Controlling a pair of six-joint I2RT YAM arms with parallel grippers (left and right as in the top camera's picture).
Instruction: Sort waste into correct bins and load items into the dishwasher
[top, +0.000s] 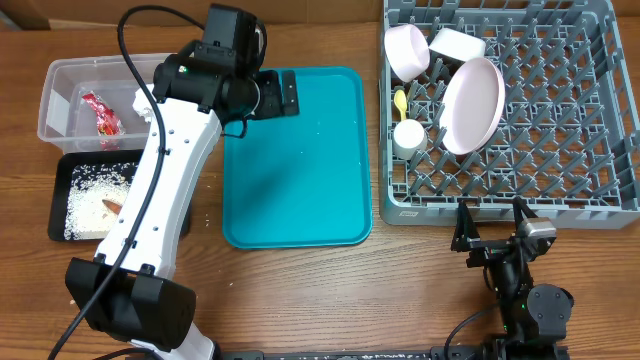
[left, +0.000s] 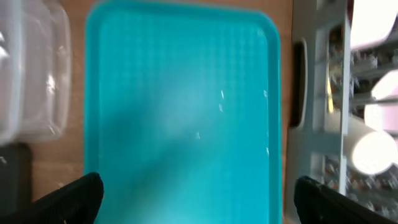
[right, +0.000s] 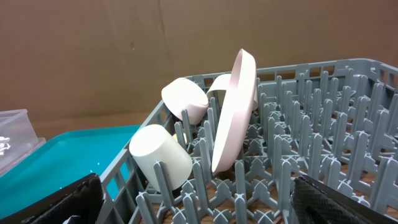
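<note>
Both grippers released, nothing held; dishes racked, waste binned.
L gripper (top: 268, 95) hovered w/ jaws wide over the upper-left rim of the teal tray (top: 300, 180). R gripper (top: 492, 225) sat open at lower right, just below the grey dish rack (top: 580, 210). Plate (top: 470, 105) stood on edge betw pegs at rack's left. Cup (top: 408, 135) and yellow spoon (top: 400, 100) were beside it, pink-white bowl (top: 407, 50) and white bowl (top: 457, 45) in the top-left corner. Red wrapper (top: 100, 112) lay in the clear tub (top: 60, 70), rice (top: 85, 200) in the black tray (top: 60, 170). A few white specks dotted the teal tray: prob too tiny and light to pinch. Plate looked stiff, smooth, likely slippery, so grip it at the rim.
</note>
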